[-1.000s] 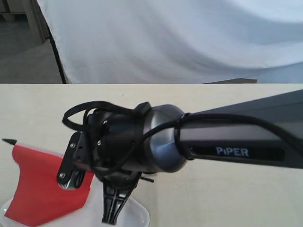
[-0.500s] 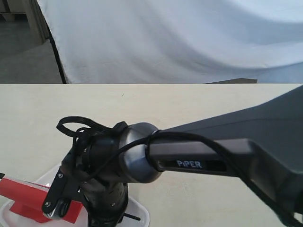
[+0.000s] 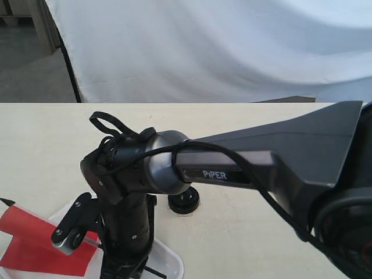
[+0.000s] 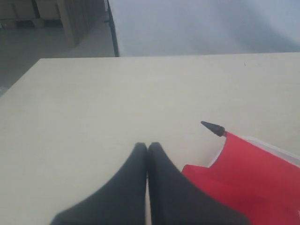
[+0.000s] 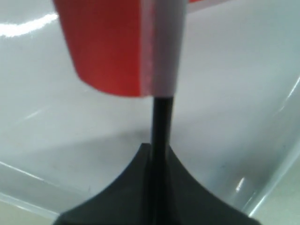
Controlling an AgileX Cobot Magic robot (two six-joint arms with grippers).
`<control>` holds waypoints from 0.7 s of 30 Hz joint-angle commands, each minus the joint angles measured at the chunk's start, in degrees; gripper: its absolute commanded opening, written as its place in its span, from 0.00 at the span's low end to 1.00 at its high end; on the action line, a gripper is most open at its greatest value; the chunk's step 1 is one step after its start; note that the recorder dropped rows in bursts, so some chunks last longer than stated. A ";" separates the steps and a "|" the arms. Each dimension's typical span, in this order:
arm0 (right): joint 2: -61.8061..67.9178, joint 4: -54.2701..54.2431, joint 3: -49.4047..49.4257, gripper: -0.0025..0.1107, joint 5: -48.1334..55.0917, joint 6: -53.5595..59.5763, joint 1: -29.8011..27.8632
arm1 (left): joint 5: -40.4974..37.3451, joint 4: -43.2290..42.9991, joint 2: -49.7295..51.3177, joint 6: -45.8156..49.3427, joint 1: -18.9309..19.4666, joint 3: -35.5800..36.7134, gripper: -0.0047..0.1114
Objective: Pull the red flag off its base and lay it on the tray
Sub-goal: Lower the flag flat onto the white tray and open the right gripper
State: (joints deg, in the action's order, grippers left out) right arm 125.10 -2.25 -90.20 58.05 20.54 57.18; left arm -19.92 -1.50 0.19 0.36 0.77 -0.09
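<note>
The right gripper [image 5: 158,149] is clamping its jaws shut on the black stick [image 5: 161,119] of the flag [image 5: 107,47], gripping it just below the red cloth. In the right wrist view the white floor of the tray [image 5: 234,84] is filling the background behind the flag, though it is unclear whether the stick is touching it. In the exterior view the right arm is reaching across to the left side, with its wrist pointing down over the tray. The red cloth is spreading over the tray's left part, and the pointed tip [image 4: 213,128] is sticking out past the rim, over the table [image 3: 40,133].

The left gripper [image 4: 147,149] is keeping its two fingers pressed together with nothing between them (only its own wrist view shows it). It is hovering over bare table just beside the flag's tip and not touching it.

The base [image 3: 184,202] is sitting on the table just behind the right arm's wrist. It is to the right of the tray's far corner and apart from the flag. A white cloth [image 3: 203,46] is hanging behind the table's far edge.
</note>
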 commanded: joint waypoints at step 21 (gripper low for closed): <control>-3.75 3.71 -2.06 0.62 0.48 1.28 -0.26 | 0.26 -0.15 -0.19 -0.36 -0.11 0.09 0.04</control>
State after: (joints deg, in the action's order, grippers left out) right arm 123.83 0.76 -90.62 59.09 21.49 57.18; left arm -19.92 -1.50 0.19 0.36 0.77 -0.09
